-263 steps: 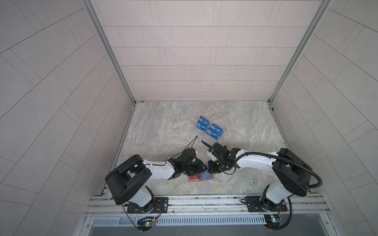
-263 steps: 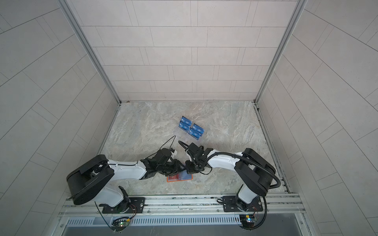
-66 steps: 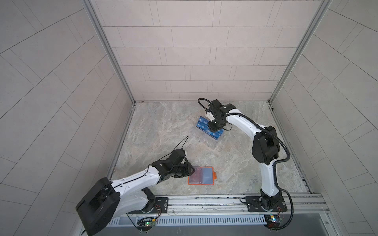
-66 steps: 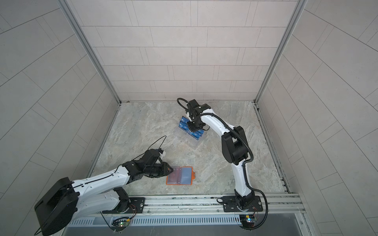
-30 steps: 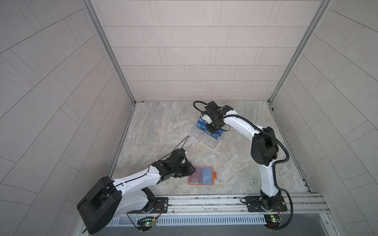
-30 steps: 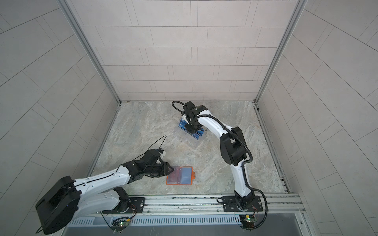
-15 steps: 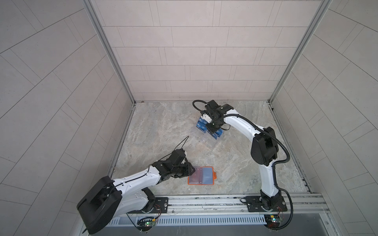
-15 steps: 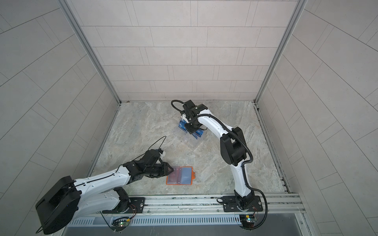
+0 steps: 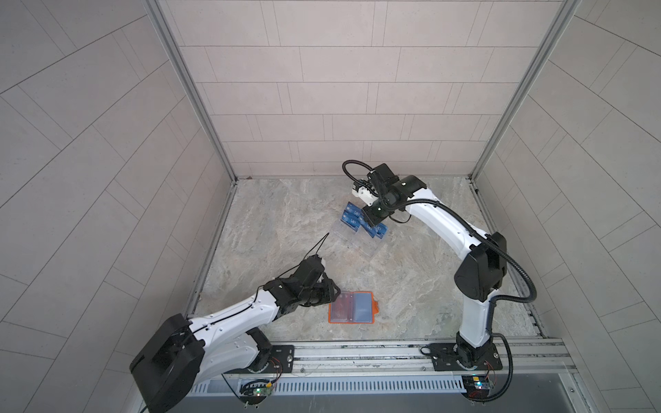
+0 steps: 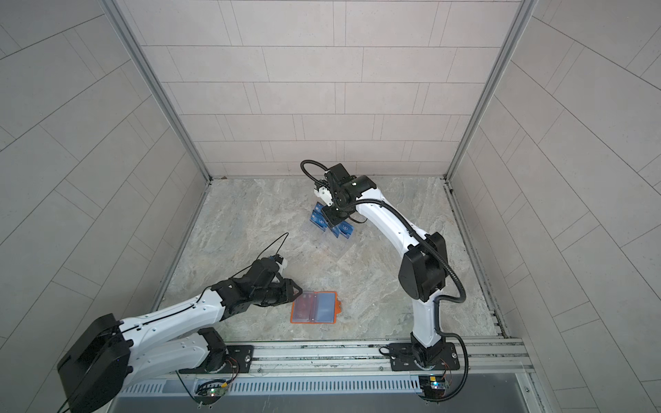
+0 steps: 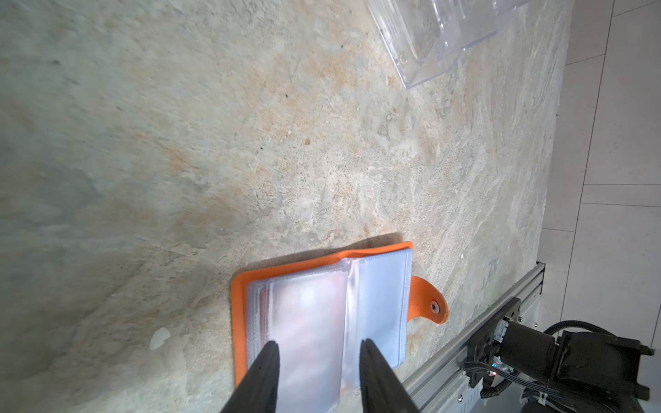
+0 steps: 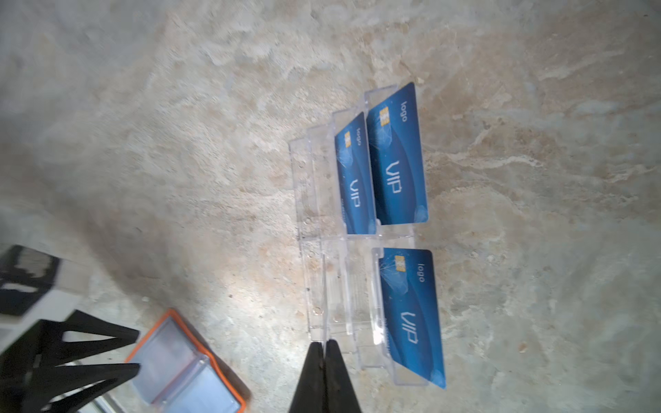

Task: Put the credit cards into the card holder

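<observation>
Right wrist view, blue cards (image 12: 397, 157) slotted in clear stand (image 12: 323, 282), marble tabletop (image 12: 536, 178)

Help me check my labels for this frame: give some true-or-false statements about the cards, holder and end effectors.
1. The card holder lies open on the table. True.
2. The cards in the clear stand are blue. True.
3. The right end effector is open. False: its jaws are shut.
4. The left end effector hovers over the clear stand. False: it is at the card holder, jaws apart.
</observation>
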Controlling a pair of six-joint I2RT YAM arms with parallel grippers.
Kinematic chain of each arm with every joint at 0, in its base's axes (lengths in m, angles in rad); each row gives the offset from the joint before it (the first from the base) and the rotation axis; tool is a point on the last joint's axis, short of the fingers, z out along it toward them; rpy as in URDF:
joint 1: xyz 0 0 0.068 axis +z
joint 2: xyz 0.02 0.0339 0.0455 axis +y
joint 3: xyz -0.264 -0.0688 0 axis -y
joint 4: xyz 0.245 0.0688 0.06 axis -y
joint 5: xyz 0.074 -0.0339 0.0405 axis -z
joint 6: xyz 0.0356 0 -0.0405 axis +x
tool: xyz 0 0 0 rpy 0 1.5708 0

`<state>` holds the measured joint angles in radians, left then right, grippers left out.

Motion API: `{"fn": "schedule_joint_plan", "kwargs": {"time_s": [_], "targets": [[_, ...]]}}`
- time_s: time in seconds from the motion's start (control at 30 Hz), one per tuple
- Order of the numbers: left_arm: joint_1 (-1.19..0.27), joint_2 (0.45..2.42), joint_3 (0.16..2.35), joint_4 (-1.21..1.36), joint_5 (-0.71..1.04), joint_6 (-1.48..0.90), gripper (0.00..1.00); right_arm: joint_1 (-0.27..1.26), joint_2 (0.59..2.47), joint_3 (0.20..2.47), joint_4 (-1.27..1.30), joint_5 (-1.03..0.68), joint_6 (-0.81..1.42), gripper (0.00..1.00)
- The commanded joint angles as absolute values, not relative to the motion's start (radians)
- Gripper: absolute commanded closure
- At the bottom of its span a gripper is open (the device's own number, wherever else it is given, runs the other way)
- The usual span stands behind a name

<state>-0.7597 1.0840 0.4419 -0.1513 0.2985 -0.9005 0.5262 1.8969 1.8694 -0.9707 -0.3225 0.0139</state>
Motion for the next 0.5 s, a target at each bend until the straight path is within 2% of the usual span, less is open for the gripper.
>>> {"fn": "schedule_joint_plan", "kwargs": {"time_s": [0.0, 0.1, 0.27, 0.37, 0.47], "targets": [[-0.755, 1.052, 0.482, -0.209, 0.243, -0.876, 0.59, 0.526, 1.803, 1.768, -0.904, -0.516, 0.110, 1.00], [-0.755, 1.025, 0.484, -0.239, 0.220, -0.864, 0.59, 0.536, 1.736, 1.617, -0.805, -0.654, 0.204, 1.00], [-0.756, 1.012, 0.471, -0.223, 0.238, -0.851, 0.58, 0.577, 1.608, 1.356, -0.679, -0.738, 0.338, 1.00], [-0.761, 1.017, 0.456, -0.177, 0.263, -0.853, 0.58, 0.592, 1.537, 1.174, -0.496, -0.803, 0.491, 1.00], [-0.766, 1.032, 0.449, -0.143, 0.284, -0.855, 0.58, 0.618, 1.491, 1.047, -0.384, -0.800, 0.597, 1.00]]}}
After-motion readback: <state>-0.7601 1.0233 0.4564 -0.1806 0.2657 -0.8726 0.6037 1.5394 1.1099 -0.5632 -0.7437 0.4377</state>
